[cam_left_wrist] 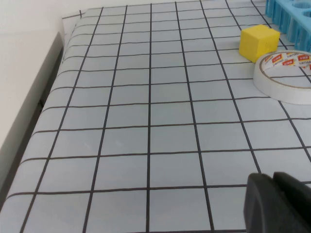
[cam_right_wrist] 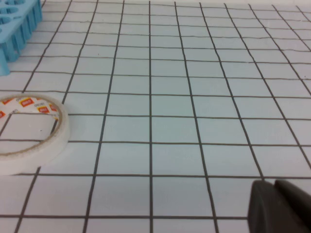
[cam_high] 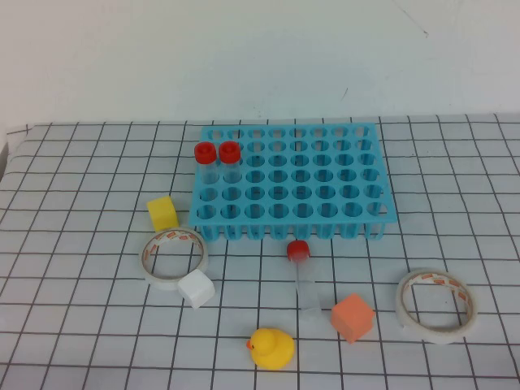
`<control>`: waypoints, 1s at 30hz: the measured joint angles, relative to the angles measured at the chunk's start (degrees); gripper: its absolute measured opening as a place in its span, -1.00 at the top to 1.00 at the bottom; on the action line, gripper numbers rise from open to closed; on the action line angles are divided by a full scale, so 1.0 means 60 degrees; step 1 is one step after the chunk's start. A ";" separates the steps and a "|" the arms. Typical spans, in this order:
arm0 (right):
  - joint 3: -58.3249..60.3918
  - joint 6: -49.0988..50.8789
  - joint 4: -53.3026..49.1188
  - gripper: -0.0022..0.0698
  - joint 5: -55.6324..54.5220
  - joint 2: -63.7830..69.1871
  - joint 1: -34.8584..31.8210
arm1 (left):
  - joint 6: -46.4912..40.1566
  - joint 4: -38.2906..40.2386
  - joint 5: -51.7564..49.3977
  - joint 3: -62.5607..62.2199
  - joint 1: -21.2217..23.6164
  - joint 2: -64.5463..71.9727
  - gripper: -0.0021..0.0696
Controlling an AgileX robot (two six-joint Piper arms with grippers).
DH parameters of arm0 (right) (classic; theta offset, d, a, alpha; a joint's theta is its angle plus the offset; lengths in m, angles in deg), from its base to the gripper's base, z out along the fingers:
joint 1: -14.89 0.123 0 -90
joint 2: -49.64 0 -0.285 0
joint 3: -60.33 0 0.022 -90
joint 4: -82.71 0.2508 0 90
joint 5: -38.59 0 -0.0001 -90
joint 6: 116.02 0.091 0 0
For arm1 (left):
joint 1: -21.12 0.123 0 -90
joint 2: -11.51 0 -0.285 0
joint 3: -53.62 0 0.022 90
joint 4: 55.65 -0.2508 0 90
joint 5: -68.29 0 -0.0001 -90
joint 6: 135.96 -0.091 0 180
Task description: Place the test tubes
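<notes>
- High view: a blue rack [cam_high: 288,180] stands at the middle of the gridded table [cam_high: 73,325].
- Two standing test tubes [cam_high: 205,162] [cam_high: 230,161] occupy neighbouring holes near the rack's left edge. Both are upright, long axes vertical, red caps up.
- A lying test tube [cam_high: 303,280] rests flat on the table just on the robot's side of the rack, apart from it. Its long axis runs near-to-far. The red cap points toward the rack and the clear base toward the robot, angled slightly to the right.
- The lying test tube sits between a white cube [cam_high: 196,288] and an orange cube [cam_high: 353,318], the orange one being nearer its base.
- Also present: a yellow cube [cam_high: 162,212] and a left tape roll [cam_high: 173,257] that touches the white cube. A right tape roll [cam_high: 436,305] and a yellow duck [cam_high: 271,348] lie nearer the robot.
- Left wrist view: the left gripper [cam_left_wrist: 273,178] hangs low over bare table on the robot's left. Its dark fingers are pressed together with nothing between them.
- Ahead of it lie the yellow cube [cam_left_wrist: 259,42], the left tape roll [cam_left_wrist: 286,76] and a corner of the rack [cam_left_wrist: 291,17]. No tube shows here.
- Right wrist view: the right gripper [cam_right_wrist: 274,187] hangs low over bare table on the robot's right. Its fingers are likewise closed together and empty.
- The right tape roll [cam_right_wrist: 29,131] and a rack corner [cam_right_wrist: 17,24] lie ahead of it, well apart from the fingers.
</notes>
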 joint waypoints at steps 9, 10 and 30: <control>0.0000 0.0000 0.0000 0.94 0.0000 0.0000 0.0000 | 0.0000 0.0000 0.0000 0.0000 0.0000 0.0000 0.95; 0.0000 0.0000 0.0000 0.94 0.0000 0.0000 0.0000 | 0.0000 0.0000 0.0000 0.0000 0.0000 0.0000 0.95; 0.0000 0.0000 -0.0270 0.94 0.0000 0.0000 0.0000 | 0.0000 -0.0074 0.0000 0.0000 0.0000 0.0000 0.95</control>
